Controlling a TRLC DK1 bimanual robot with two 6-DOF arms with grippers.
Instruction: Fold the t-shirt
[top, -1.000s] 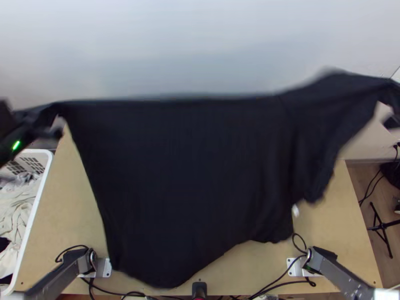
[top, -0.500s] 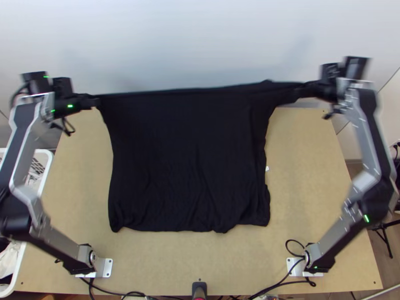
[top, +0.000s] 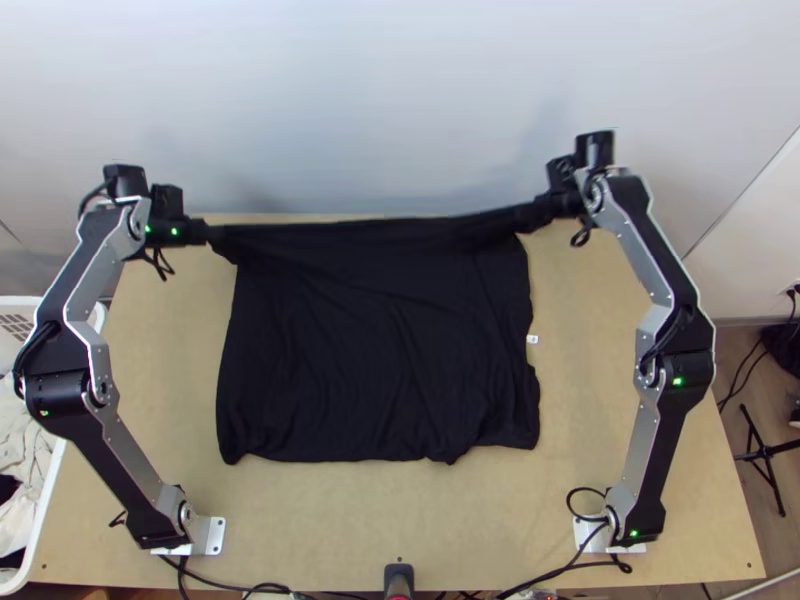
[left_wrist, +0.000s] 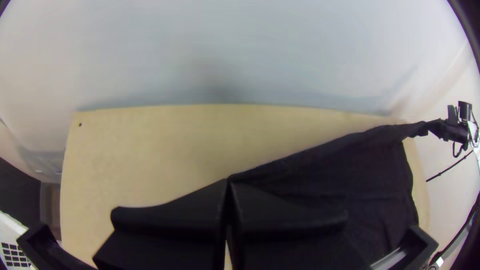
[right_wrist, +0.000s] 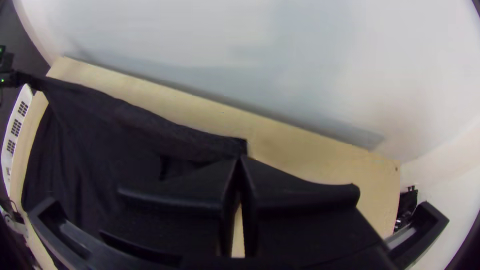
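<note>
Fingers are pressing together at the tips on both sides, with black cloth running into each pair. With my left gripper (top: 207, 233) I am pinching the t-shirt (top: 385, 345) at one end of its far edge; with my right gripper (top: 527, 216) I am pinching it at the other end. Between them that edge is stretching across as a fairly straight, narrow band, rising slightly toward my right. Nearer the arms' bases, the rest of the shirt is lying spread on the surface (top: 590, 400), with soft creases crossing it and a slightly wavy near hem. A small white tag (top: 532, 339) is poking out at its right side. How high the gripped edge is hanging over the surface, I cannot tell. Compared with the first earlier frame, where the cloth was spreading wide and looming close under the top camera, it is now sitting much lower. Since the second one, I am seeing both pairs of fingers nearer the bases and closer together, the right pair having travelled more; the near hem is keeping its place, while the far edge is lying closer to it.
</note>
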